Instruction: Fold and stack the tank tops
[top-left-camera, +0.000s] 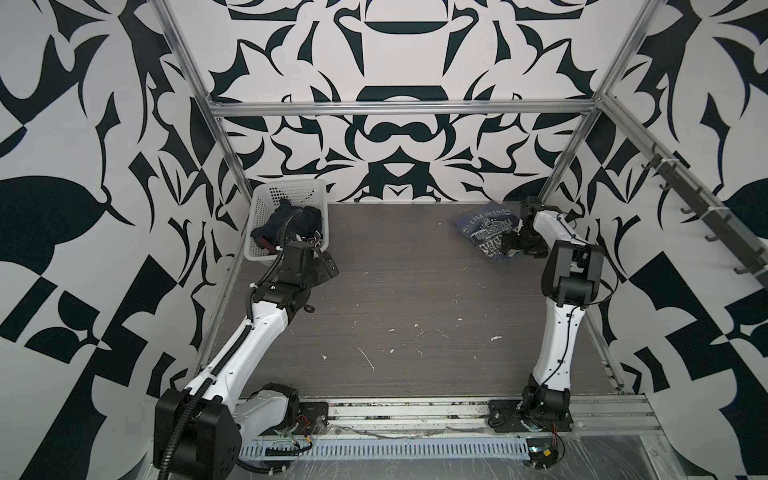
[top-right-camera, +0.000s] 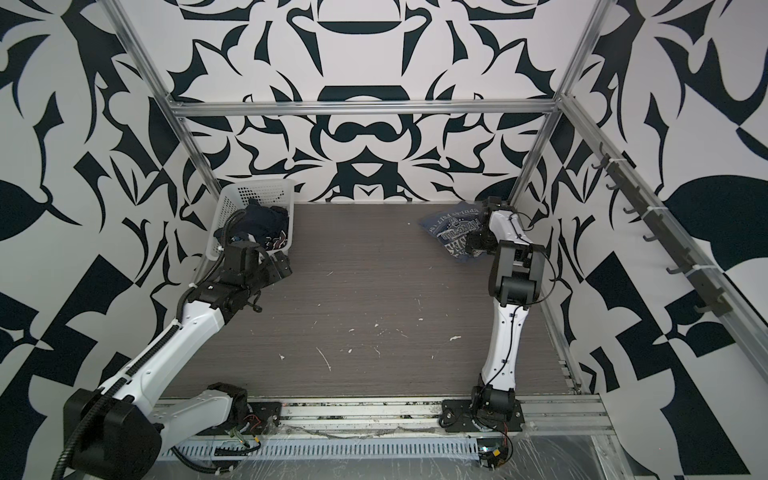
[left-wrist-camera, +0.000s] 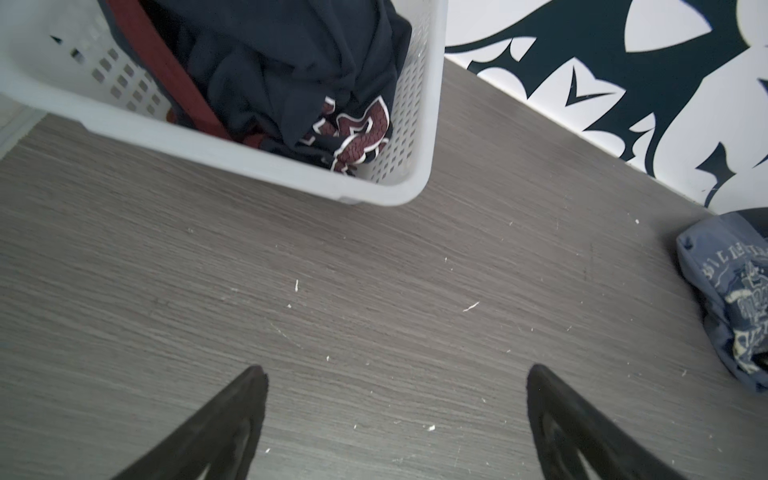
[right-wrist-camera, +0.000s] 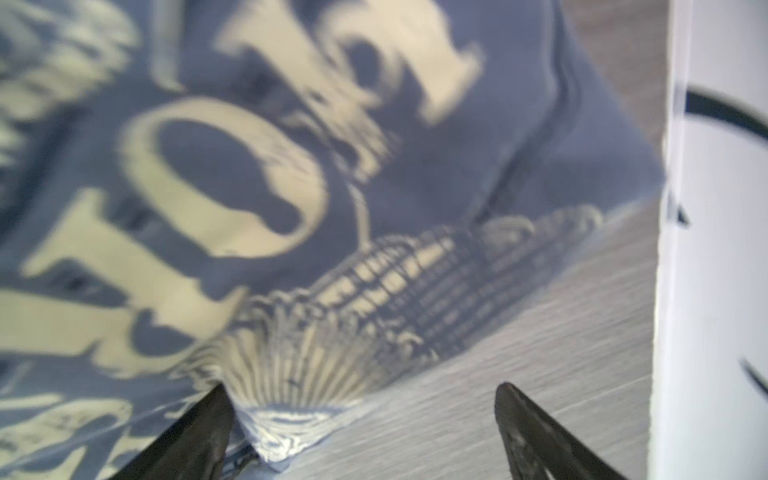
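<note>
- The slate-blue tank top (top-left-camera: 478, 226) lies bunched on the bench (top-left-camera: 415, 299) in the far right corner, close to the patterned wall (top-left-camera: 395, 145), with its pale lettered print facing up.
- The right jaws stand wide open, low over the right-hand edge of that top. In the right wrist view a printed corner of the cloth sits between the fingers, against one fingertip (right-wrist-camera: 208, 419), while the other is over bare bench. The jaws grip nothing.
- The left jaws are also spread wide and hold nothing. They hang over bare bench just in front of the basket and apart from it.
- The white perforated basket (top-left-camera: 266, 203) stands in the far left corner beside the side wall.
- The basket holds the navy tank top (top-left-camera: 295, 222), crumpled, with red trim and a red, white-edged letter showing. The cloth mounds up to about the rim.
- A wide stretch of bare, white-flecked bench lies between the basket and the slate-blue tank top and runs to the near edge.
</note>
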